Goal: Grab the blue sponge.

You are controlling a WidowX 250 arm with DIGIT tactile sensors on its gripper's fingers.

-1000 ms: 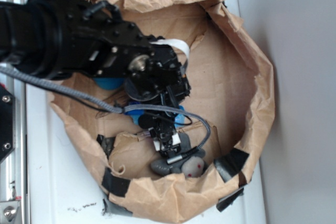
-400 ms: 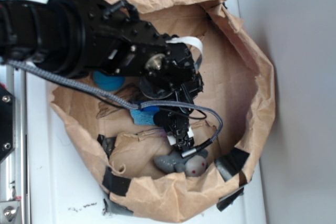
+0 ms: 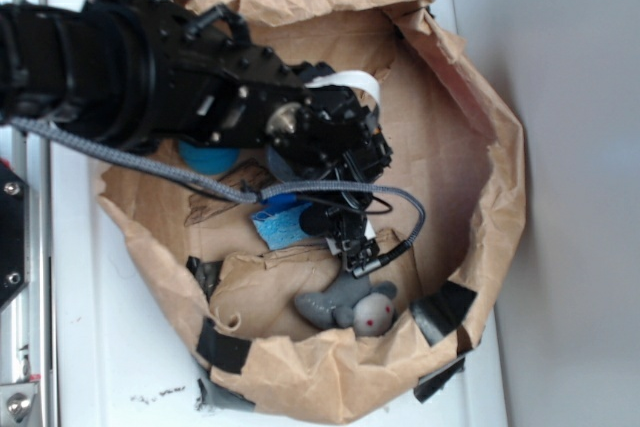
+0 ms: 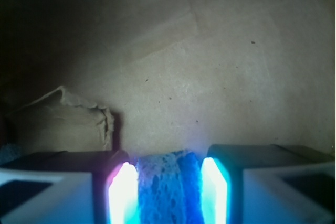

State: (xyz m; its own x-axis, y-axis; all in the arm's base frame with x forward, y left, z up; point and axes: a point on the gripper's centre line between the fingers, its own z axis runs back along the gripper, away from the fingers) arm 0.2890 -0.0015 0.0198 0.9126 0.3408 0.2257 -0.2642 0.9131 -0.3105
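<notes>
Compared with a second before, the black arm had drawn a little toward the top of the exterior view, and the blue sponge (image 3: pixel 283 224) had come with it: where only a small blue patch showed under the gripper (image 3: pixel 335 232) earlier, a larger, tilted blue slab was now visible, apparently raised off the paper floor of the brown paper bag (image 3: pixel 480 147). In the wrist view the sponge (image 4: pixel 169 187) sat squarely between the two pads (image 4: pixel 122 195), its porous blue face filling the gap and lit brightly at both edges where the pads met it, so the jaws were pinching the sponge rather than standing spread or fully closed on nothing. That reads as the grab essentially made; what remained, by judgement, was only to keep the hold secure, since the soft slab could sag or slip if gripped near one end. The sponge lay inside the bag, left of centre, just below the teal-blue ball (image 3: pixel 208 157) and above the grey stuffed toy (image 3: pixel 352 307), touching neither as far as could be told. Its long axis seemed to run at a slant from the gripper toward the lower left of the exterior view, though the arm and the grey braided cable (image 3: pixel 330 190) hid much of it, so the far end and the exact tilt could not be fixed.
</notes>
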